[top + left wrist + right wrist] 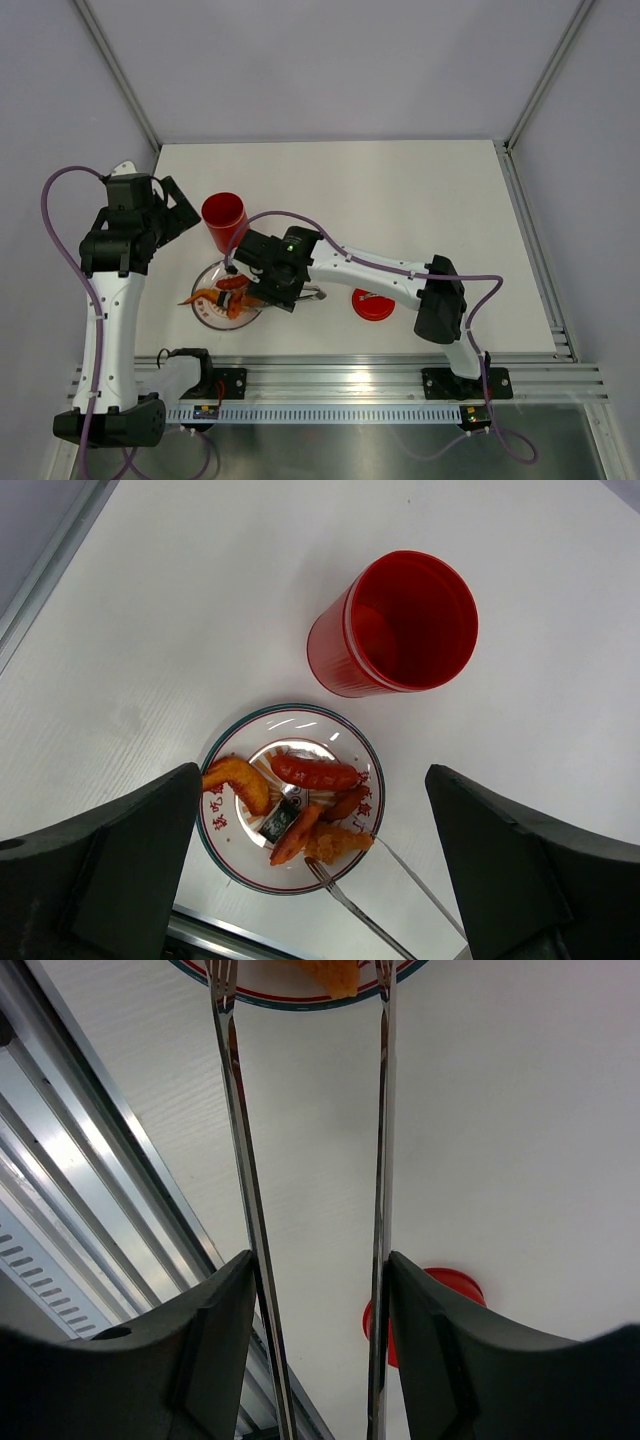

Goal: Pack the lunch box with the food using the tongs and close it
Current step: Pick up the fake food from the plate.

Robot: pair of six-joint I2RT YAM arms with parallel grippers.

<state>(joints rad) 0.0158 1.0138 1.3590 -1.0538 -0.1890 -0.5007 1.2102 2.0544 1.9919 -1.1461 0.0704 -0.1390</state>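
Note:
The red lunch box (395,620) stands upright with its mouth uncovered, beyond a patterned plate (215,852). On the plate lies the food: a sausage (315,772), an orange curved piece (238,780), a black-and-white roll (281,820) and a fried piece (338,842). My right gripper (320,1280) holds the silver tongs (240,1140), whose two arms stand apart, tips at the plate's near rim on either side of the fried piece (335,975). My left gripper (312,770) hangs open above the plate, holding nothing. The red lid (373,304) lies flat on the table.
The lid (450,1290) sits to the right of my right fingers, right of the plate (203,310) in the top view. The aluminium rail (350,380) runs along the table's near edge. The lunch box (224,220) stands just behind the plate, near my left gripper (180,215).

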